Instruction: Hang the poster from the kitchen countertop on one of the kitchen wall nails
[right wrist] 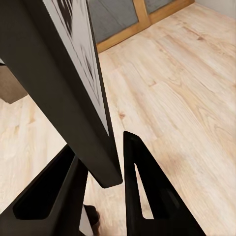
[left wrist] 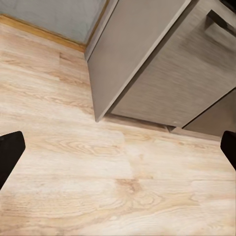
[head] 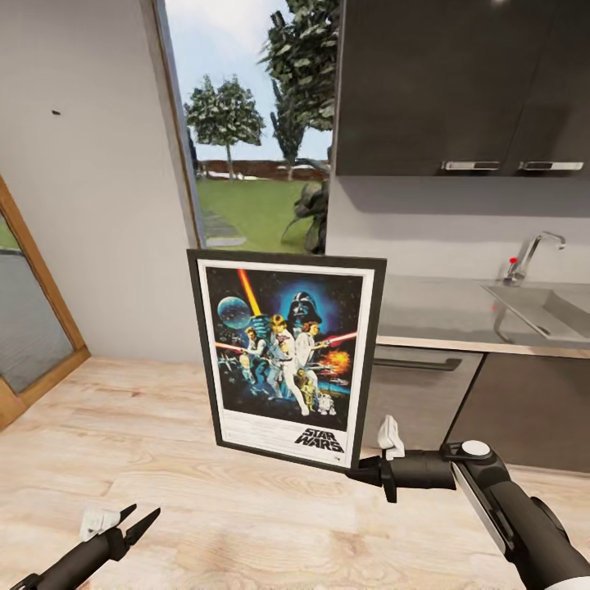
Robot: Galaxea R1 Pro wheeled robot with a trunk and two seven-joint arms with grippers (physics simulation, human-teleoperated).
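The framed Star Wars poster (head: 287,356) hangs upright in the air in front of the counter's end, its printed face toward my head camera. My right gripper (head: 362,473) is shut on the poster's lower right corner; the right wrist view shows the black frame edge (right wrist: 64,83) pinched between both fingers (right wrist: 137,177). A tiny dark nail (head: 54,112) sticks from the light-grey wall, up and to the left of the poster. The grey kitchen countertop (head: 434,315) lies behind and to the right. My left gripper (head: 141,518) is open and empty, low over the floor (left wrist: 118,162).
Sink (head: 545,310) and chrome tap (head: 531,252) sit in the counter at the right. Dark upper cabinets (head: 459,82) hang above; grey lower cabinets (head: 426,393) stand under the counter. A tall window (head: 246,123) and a wood-framed glass door (head: 33,311) are to the left.
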